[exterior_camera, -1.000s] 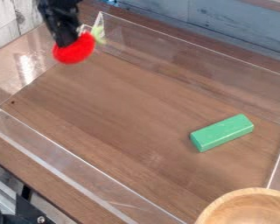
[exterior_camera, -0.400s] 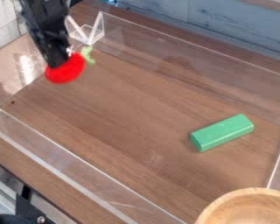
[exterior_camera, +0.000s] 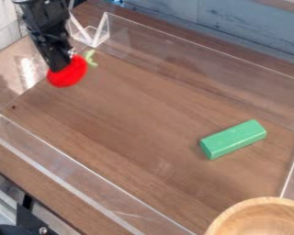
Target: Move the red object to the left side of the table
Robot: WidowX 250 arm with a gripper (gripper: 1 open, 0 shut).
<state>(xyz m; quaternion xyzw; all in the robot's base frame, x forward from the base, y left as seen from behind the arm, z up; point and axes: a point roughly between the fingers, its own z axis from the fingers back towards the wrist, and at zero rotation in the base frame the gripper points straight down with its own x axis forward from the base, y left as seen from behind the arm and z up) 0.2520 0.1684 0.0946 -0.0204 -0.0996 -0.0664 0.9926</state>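
The red object (exterior_camera: 69,73), a small fuzzy ball with a green leafy stem, hangs at the far left of the dark wooden table (exterior_camera: 150,128), just above its surface. My black gripper (exterior_camera: 60,61) comes down on it from above, pointing almost straight down, and is shut on its top. The fingertips are partly buried in the red fuzz.
A green rectangular block (exterior_camera: 231,139) lies on the right side of the table. A light wooden bowl (exterior_camera: 257,218) sits at the bottom right corner. Clear acrylic walls (exterior_camera: 63,170) border the tabletop, one close to the left of the gripper.
The gripper has carried the red object down and to the left, closer to the tabletop. Its grip has stayed shut and the block has not moved.
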